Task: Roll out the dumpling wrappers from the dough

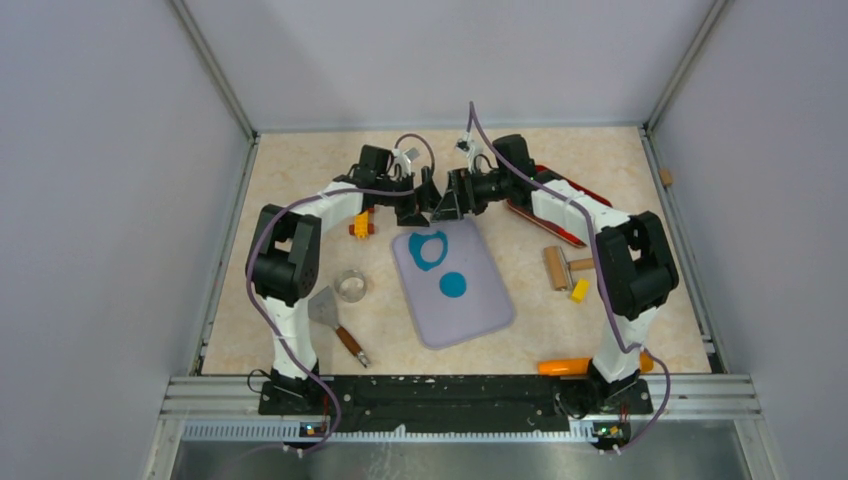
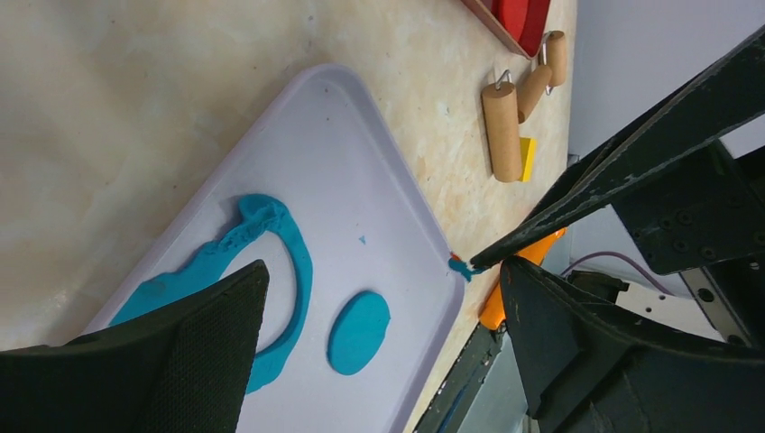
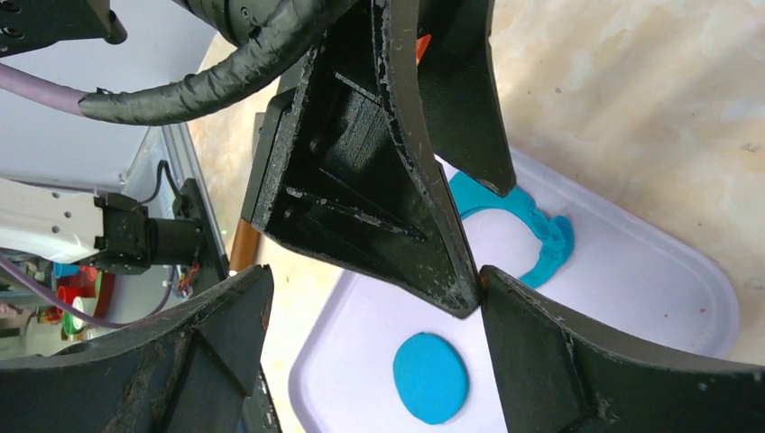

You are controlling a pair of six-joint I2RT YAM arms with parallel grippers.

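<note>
Left end effector is near right end effector.

In the left wrist view, part of the dough ring lies behind a finger of the left gripper; from the right wrist, that same gripper covers one side of it. The lavender mat runs off the bottom edge (both wrist views). A teal speck is too small to identify.

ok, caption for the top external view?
Left gripper and right gripper tip-to-tip at mat's far end; on it, ring-shaped dough and one round piece.
</note>
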